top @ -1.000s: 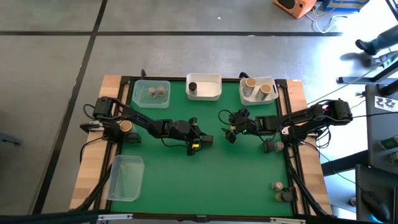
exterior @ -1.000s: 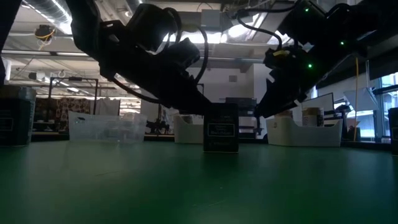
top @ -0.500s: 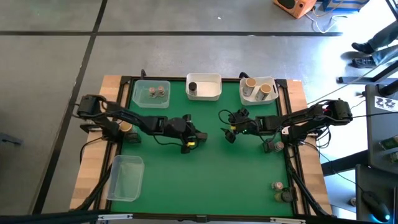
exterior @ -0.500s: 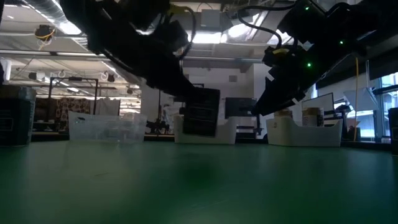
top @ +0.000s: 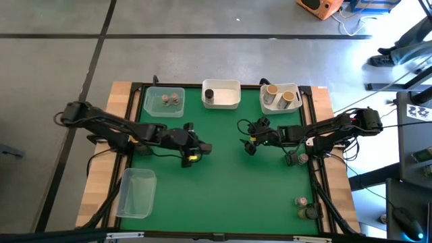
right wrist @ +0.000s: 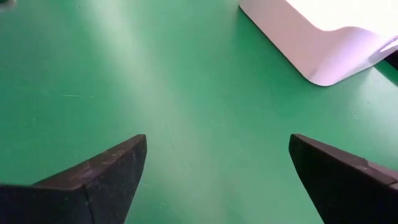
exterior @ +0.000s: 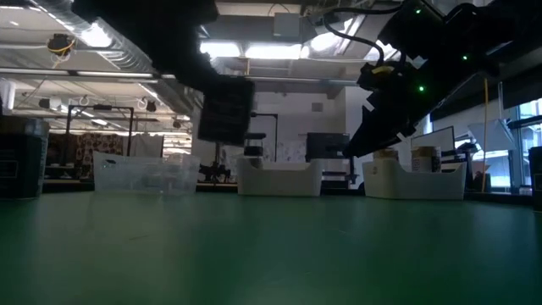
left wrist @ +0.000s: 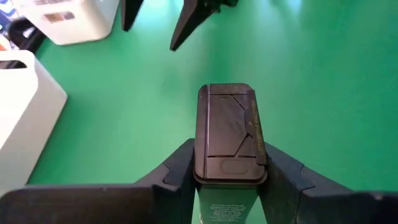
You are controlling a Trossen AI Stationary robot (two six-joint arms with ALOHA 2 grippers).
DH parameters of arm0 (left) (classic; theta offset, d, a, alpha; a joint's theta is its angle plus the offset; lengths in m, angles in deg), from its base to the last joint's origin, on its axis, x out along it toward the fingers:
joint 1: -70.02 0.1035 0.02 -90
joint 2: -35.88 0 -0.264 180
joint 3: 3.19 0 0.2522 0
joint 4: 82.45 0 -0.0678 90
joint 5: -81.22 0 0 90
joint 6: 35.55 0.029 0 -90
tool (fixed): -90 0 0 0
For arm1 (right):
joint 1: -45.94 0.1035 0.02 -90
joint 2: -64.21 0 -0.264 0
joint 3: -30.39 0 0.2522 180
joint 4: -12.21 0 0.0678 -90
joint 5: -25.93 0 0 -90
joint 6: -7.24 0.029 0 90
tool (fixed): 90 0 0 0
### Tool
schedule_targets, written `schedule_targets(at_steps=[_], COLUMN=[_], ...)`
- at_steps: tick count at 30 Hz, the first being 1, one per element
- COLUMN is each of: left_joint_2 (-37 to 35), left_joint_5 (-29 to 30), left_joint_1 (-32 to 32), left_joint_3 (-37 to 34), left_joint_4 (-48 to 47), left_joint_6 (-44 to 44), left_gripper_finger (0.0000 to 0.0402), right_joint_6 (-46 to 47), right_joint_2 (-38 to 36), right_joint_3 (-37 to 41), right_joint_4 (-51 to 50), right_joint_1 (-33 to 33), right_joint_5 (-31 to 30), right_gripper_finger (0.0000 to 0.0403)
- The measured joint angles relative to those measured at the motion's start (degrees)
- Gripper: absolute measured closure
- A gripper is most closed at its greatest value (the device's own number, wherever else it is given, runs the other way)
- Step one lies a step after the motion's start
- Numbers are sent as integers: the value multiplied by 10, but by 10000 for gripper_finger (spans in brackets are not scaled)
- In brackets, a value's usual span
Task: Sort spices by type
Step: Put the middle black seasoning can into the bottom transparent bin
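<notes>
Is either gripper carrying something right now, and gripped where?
Left gripper holds a dark blocky spice container by its sides, just under the lid. Right gripper holds nothing.

Our left arm reaches in from the counter's left edge, its claw (top: 191, 152) left of centre, lifted clear of the surface, and clamped on a dark block (left wrist: 229, 134) standing upright between both fingers. Our right arm stretches in from the right edge; its claw (top: 249, 137) hangs right of centre, fingers (right wrist: 106, 171) spread wide apart and holding nothing.
</notes>
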Motion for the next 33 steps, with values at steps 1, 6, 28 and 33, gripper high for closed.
schedule_targets(at_steps=[1, 6, 28, 33], left_joint_2=[-11, -55, -315, -332], left_joint_5=[4, 17, -26, -59], left_joint_1=[-4, -31, -214, -265], left_joint_3=[0, 0, 0, 0], left_joint_4=[-13, -85, -409, -440], left_joint_6=[-5, -45, -385, -457], left_gripper_finger=[284, 284, 284, 284], right_joint_6=[0, 0, -1, 0], right_joint_2=[0, 0, 0, 0], right_joint_3=[0, 0, 0, 0], right_joint_4=[0, 0, 1, 1], right_joint_1=[0, 0, 0, 0], right_joint_5=[0, 0, -28, -40], right_gripper_finger=[13, 13, 13, 13])
